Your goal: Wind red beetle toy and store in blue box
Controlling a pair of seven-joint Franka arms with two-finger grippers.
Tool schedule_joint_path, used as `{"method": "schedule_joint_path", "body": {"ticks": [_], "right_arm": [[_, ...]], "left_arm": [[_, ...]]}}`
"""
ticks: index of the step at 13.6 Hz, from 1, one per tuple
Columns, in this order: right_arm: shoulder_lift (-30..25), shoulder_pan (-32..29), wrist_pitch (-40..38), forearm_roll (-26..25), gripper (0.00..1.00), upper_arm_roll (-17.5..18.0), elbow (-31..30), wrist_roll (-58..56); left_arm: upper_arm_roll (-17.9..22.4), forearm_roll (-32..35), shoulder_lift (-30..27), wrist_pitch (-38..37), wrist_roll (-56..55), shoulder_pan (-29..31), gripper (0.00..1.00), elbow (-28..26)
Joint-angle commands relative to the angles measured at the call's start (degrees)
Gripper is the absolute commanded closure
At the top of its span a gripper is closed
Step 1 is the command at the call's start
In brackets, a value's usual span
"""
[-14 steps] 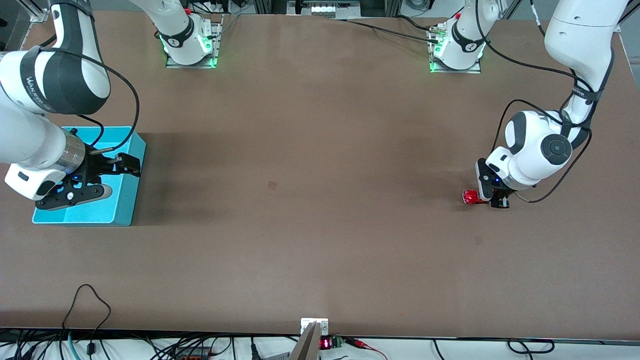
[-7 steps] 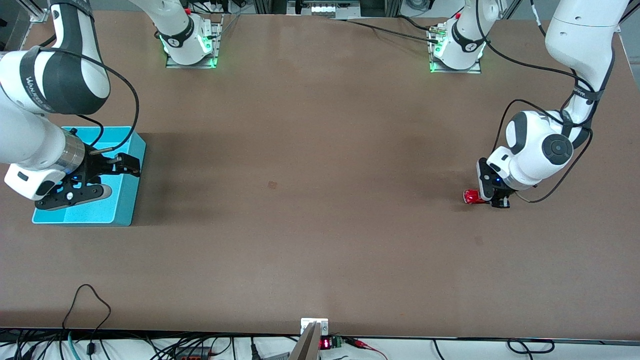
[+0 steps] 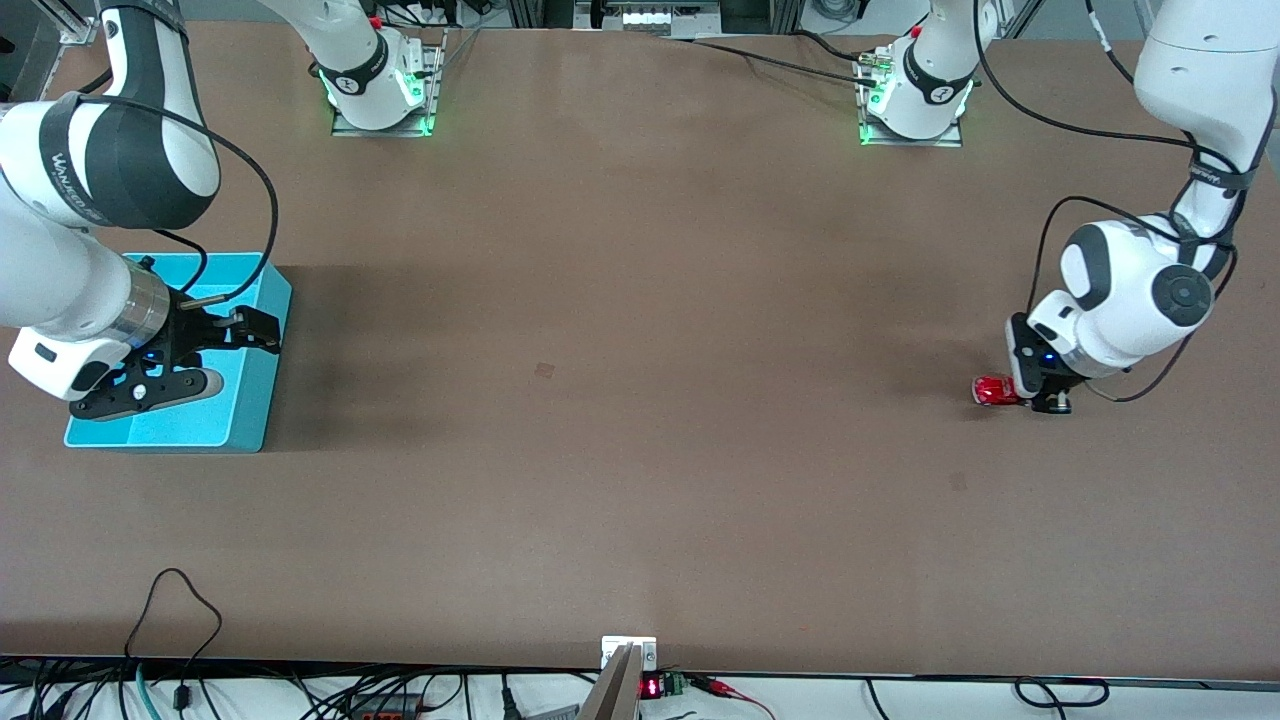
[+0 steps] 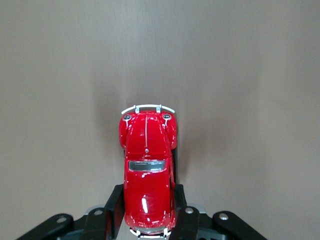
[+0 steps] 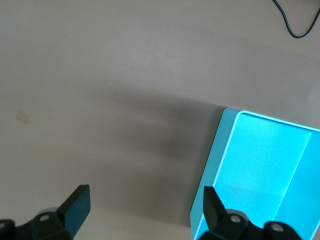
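Note:
The red beetle toy point(image 3: 990, 390) is a tiny glossy red car low on the brown table near the left arm's end. My left gripper point(image 3: 1032, 394) is shut on its rear. In the left wrist view the toy point(image 4: 148, 165) points away from the gripper point(image 4: 148, 202), with a black finger point(image 4: 114, 205) pressed on each side. The blue box point(image 3: 235, 415) stands at the right arm's end of the table. My right gripper point(image 3: 225, 355) hovers open and empty over the box's edge. In the right wrist view point(image 5: 145, 202) the box point(image 5: 260, 160) shows empty.
A small pale mark point(image 3: 544, 370) lies on the table near the middle. Cables point(image 3: 180, 600) trail along the table edge nearest the front camera. The arm bases point(image 3: 380, 90) stand along the edge farthest from that camera.
My left gripper has slid toward the left arm's end of the table with the red beetle toy held in it. The right arm has not moved.

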Motion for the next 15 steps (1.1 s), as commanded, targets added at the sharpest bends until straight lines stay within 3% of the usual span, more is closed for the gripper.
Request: {"method": "schedule_joint_path", "body": {"ticks": [1, 5, 6, 7, 8, 12, 15], "right_arm": [[-0.2, 0.1, -0.5, -0.7, 0.00, 0.0, 0.3, 0.5], [-0.2, 0.1, -0.6, -0.7, 0.00, 0.0, 0.3, 0.6], [-0.2, 0.1, -0.6, -0.7, 0.00, 0.0, 0.3, 0.6], [-0.2, 0.0, -0.6, -0.7, 0.00, 0.0, 0.3, 0.6], [-0.2, 0.0, -0.6, -0.7, 0.00, 0.0, 0.3, 0.6], [-0.2, -0.1, -0.6, -0.7, 0.00, 0.0, 0.3, 0.6], [-0.2, -0.1, -0.6, -0.7, 0.00, 0.0, 0.3, 0.6]], "left_arm": [[-0.3, 3.8, 6.5, 0.1, 4.1, 4.4, 0.77, 2.9], [-0.3, 9.5, 7.6, 0.1, 4.4, 10.5, 0.72, 4.5], [-0.3, 9.2, 7.9, 0.1, 3.9, 10.7, 0.59, 4.5], [-0.3, 8.7, 7.8, 0.0, 3.7, 10.8, 0.18, 4.4], [-0.3, 8.8, 7.0, -0.4, 3.8, 10.7, 0.00, 4.4], [-5.3, 8.7, -1.7, -11.1, 4.2, 10.3, 0.00, 5.1], [-10.8, 8.6, -5.1, -20.6, 3.6, 10.0, 0.00, 10.3]]}}
